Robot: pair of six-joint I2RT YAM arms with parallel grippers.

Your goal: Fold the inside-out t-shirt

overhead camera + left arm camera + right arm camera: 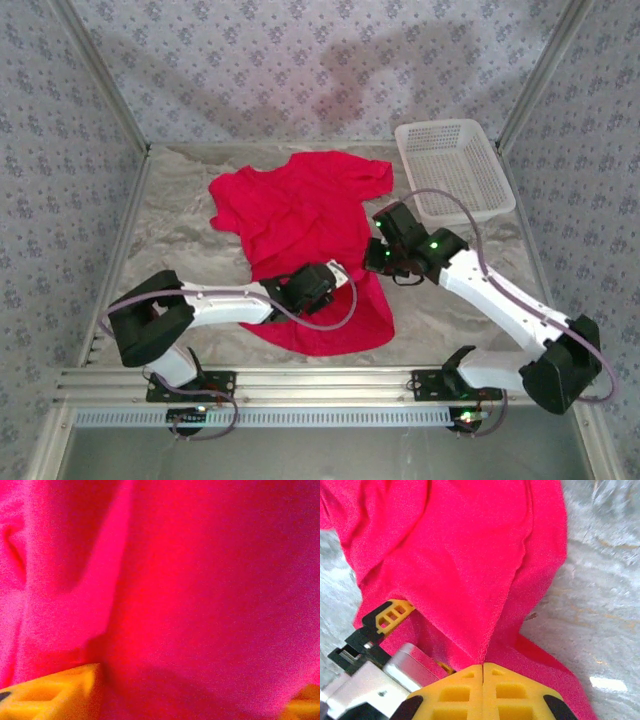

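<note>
The left arm reaches from its base at the near edge out over the grey marbled table (165, 235). The left gripper (318, 284) (195, 692) sits low over the lower half of the inside-out t-shirt (300, 205), on the cloth near its middle. From the left wrist, the yellow fingers (55, 690) stand well apart at the bottom corners. Red cloth (200, 580) lies close in front of them, with a soft fold running down the left side. Nothing is pinched between them.

The t-shirt lies mostly flat in the middle of the table, collar and sleeves toward the far wall and hem toward the arms. Its body is creased and narrows at the waist, where the two grippers meet it.

The right gripper (381, 250) is at the shirt's right edge, just beside the left gripper. From the right wrist, the right gripper (483, 669) has its yellow fingers pressed together on a ridge of the red cloth (470, 555) — the fabric gathers to a point exactly at the seam between them and fans out above. In this same view one yellow finger (394, 614) of the other tool pokes out from under the cloth at the left, with its black and silver body below. Bare table shows on either side.

Farthest right, a white lattice basket (455, 170) rests at the far right corner, apart from the shirt's right sleeve.
</note>
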